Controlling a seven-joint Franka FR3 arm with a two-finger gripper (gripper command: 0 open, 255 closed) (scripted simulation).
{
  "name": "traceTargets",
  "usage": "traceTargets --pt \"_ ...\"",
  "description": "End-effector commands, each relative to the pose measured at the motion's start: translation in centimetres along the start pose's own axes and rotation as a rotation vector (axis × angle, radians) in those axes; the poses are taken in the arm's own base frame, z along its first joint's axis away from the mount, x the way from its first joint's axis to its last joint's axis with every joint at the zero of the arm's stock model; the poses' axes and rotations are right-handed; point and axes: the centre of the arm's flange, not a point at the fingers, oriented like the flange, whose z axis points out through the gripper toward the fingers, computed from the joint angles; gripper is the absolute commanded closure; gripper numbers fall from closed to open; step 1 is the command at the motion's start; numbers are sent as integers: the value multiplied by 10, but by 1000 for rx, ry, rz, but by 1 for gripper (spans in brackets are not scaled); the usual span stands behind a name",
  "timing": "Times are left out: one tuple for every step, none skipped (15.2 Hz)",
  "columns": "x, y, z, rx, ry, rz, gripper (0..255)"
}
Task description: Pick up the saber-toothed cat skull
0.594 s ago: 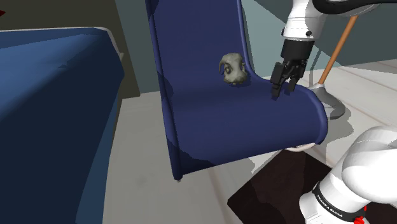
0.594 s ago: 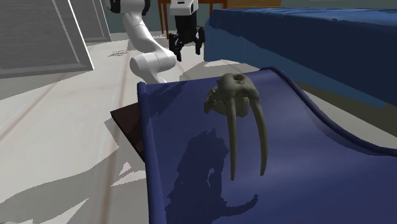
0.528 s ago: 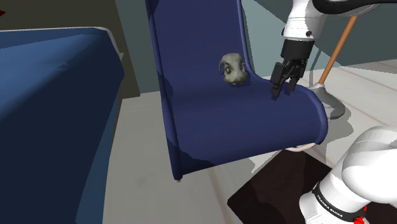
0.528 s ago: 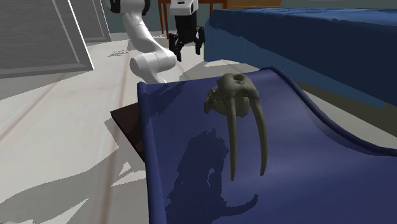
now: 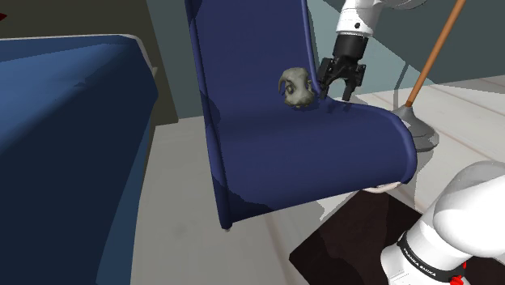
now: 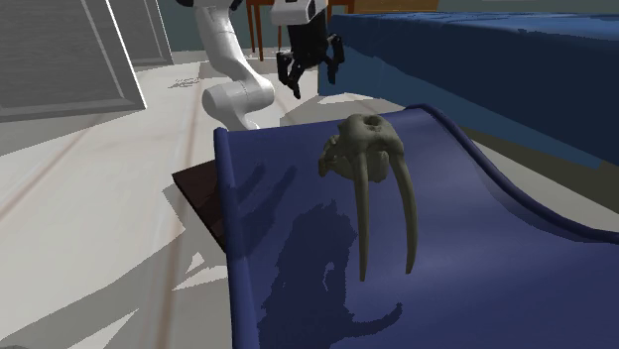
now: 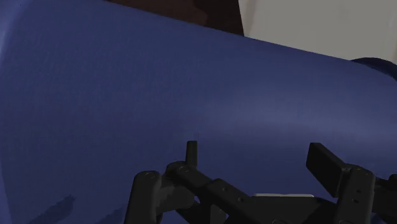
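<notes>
While my pincer (image 5: 338,87) hangs wide open over the seat (image 5: 267,154), the skull (image 5: 295,87) lies just beside it. Neither touches.

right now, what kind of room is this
Probably a bedroom in a house, though I can't be sure: there's a blue bed, a curved blue lounge chair with the skull on it, and a pale plank floor.
</notes>
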Motion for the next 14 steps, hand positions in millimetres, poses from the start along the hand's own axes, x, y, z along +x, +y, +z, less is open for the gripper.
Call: traceTargets --pt "28 5 -9 41 -10 53 0" --pt "41 8 -13 61 -14 79 0" --pt "54 11 -17 81 -19 104 0" --pt "67 15 -20 101 -24 130 0" --pt "80 19 -24 121 -29 155 0" --pt "93 24 -27 141 -33 181 0" --pt "105 29 -30 161 -38 206 0" --pt "118 34 -33 181 -43 232 0" --pt "130 40 -36 201 -48 258 0" --pt "142 46 -39 221 -52 283 0" --pt "155 52 -41 242 -57 309 0" --pt "167 59 -44 262 -62 334 0" --pt "178 66 -46 282 -67 360 0" --pt "190 74 -48 302 -71 386 0"
